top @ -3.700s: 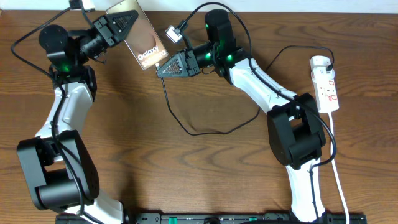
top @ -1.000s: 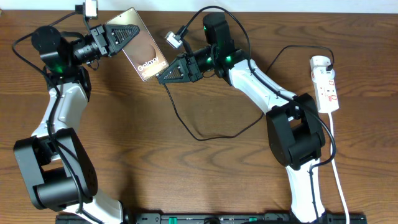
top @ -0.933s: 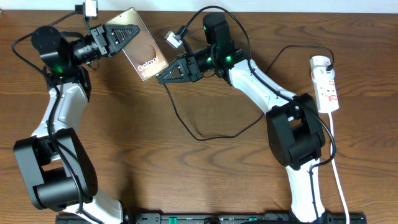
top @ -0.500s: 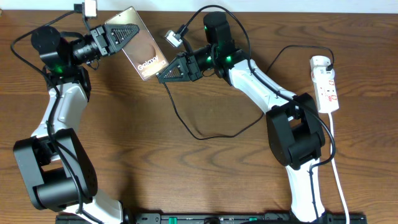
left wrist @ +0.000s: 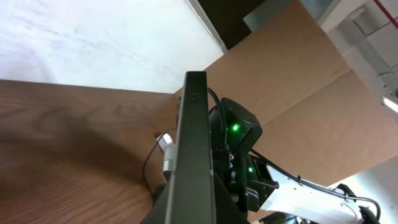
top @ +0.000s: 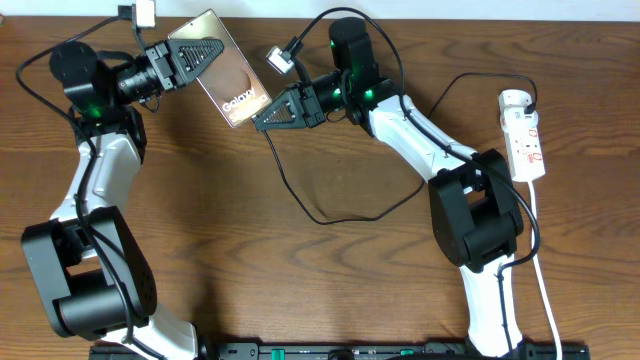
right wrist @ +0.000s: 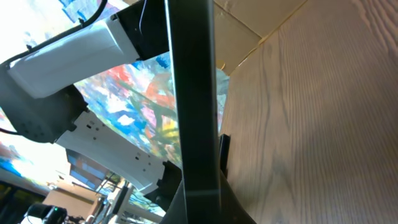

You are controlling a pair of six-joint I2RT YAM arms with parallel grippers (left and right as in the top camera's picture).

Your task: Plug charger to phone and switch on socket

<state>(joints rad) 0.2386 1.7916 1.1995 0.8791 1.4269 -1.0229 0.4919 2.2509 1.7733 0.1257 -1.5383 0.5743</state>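
Note:
My left gripper is shut on the top end of the phone and holds it tilted above the table's back left; its bronze face and white lettering point up. The left wrist view shows the phone edge-on between the jaws. My right gripper is shut at the phone's lower end, and the charger hangs from it; the connector tip is hidden. The thin black cable loops across the table to the socket at the right edge. The right wrist view shows the phone's dark edge straight above the jaws.
The socket's thick white cord runs down the right side toward the front. The right arm's base stands at the front right. The left arm's base is at the front left. A wall and cardboard panels lie behind the table.
Since 3.7 s ago the left gripper has shifted the phone slightly toward the front and turned it, and the right gripper has followed to its lower end. In the last second almost nothing moves.

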